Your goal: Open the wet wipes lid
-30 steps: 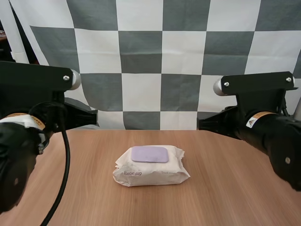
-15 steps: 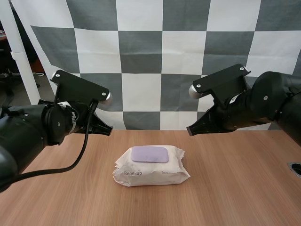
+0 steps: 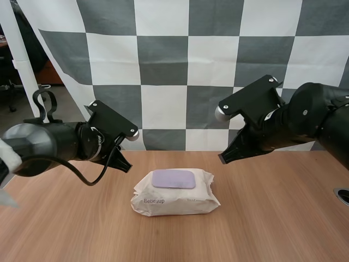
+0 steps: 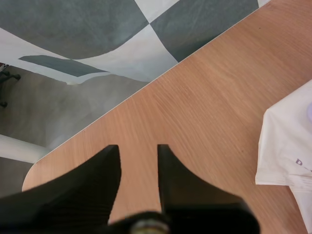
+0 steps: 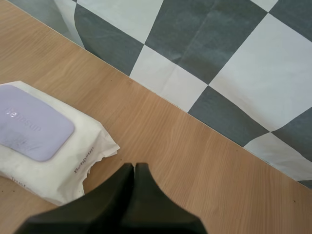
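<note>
The tabletop (image 3: 272,218) is light brown wood with thin lines running through it. In the left wrist view one corner of it (image 4: 35,174) is round.

The wet wipes pack (image 3: 174,192) lies flat in the middle of the tabletop. It is white and soft, with crinkly ends and brown letters on its 6 o'clock side. Its purple lid (image 3: 173,179) sits on top and is closed flat.

A small dark ring (image 3: 342,195) sits at the edge of the wood, at 3 o'clock from the pack.

The left arm (image 3: 54,143) is at 10 o'clock from the pack. Its jaws are released: the two black fingers (image 4: 97,180) stand apart over bare wood, near the pack's white edge (image 4: 287,146), not touching it.

The right arm (image 3: 294,123) is at 2 o'clock from the pack. Its jaws are clenched on nothing, and the fingers (image 5: 129,195) lie together like one dark wedge. They are over the wood just beside the pack's crinkly end (image 5: 100,146), with bare wood between.
</note>
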Robot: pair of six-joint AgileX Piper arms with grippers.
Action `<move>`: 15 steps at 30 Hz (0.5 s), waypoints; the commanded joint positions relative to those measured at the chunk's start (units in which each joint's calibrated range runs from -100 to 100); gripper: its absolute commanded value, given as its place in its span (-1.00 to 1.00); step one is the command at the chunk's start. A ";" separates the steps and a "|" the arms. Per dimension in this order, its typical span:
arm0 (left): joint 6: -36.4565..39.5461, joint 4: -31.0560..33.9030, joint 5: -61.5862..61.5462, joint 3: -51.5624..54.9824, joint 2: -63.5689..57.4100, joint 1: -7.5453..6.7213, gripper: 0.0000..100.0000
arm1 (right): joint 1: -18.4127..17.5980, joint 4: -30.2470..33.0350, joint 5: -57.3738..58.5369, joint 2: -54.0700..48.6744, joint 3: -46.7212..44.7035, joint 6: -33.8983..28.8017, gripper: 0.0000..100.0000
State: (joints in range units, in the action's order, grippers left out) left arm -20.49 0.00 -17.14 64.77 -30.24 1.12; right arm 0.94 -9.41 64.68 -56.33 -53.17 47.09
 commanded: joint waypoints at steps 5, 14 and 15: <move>-4.81 0.00 0.32 -0.01 3.23 0.05 1.00 | 0.00 0.41 -0.53 -0.02 -0.02 1.81 1.00; -11.63 0.00 4.93 -0.01 9.73 0.05 1.00 | 0.00 0.73 -0.59 -0.02 -0.02 2.52 1.00; -11.74 0.00 5.58 -0.01 10.67 0.05 1.00 | 0.00 0.73 -0.59 -0.02 -0.02 2.52 1.00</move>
State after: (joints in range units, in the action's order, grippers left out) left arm -31.71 0.00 -12.11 64.77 -20.74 1.12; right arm 0.94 -8.73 64.09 -56.33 -53.17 49.56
